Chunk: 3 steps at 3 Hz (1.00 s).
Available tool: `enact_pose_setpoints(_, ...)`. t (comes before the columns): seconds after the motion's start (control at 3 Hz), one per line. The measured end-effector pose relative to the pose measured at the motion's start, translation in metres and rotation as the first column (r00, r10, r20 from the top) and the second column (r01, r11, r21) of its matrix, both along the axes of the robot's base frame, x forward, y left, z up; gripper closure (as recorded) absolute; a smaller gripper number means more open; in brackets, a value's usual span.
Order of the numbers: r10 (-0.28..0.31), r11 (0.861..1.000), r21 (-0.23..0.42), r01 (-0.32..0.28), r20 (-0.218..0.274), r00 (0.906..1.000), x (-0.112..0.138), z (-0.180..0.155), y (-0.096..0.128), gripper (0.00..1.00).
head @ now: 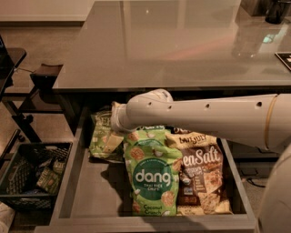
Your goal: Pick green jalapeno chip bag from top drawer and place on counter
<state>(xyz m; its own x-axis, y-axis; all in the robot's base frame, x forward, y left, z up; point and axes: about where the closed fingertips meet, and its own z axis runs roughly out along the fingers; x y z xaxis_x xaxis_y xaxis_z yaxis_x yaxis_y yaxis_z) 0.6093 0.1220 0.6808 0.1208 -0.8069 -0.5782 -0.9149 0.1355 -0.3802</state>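
The top drawer (93, 193) stands pulled out under the counter (182, 41). The green jalapeno chip bag (101, 140) lies at the drawer's back left, partly under the counter edge. My white arm reaches in from the right, and the gripper (114, 120) at its end sits right at the top of that bag, partly hidden behind the wrist. A brighter green "dang" bag (152, 177) lies in the middle of the drawer, overlapping the jalapeno bag's right side. A cream-and-brown "Sea Salt" bag (200, 177) lies to its right.
A black crate (32, 179) with small packets stands on the floor left of the drawer. A dark stand (45, 73) is at the counter's left end. Dark objects (275, 9) sit on the counter's far right corner.
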Motion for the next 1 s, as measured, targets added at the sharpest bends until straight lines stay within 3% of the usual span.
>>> enact_pose_setpoints(1.0, 0.031, 0.999, 0.042, -0.028, -0.077, 0.9966, -0.001, -0.023, 0.020, 0.00)
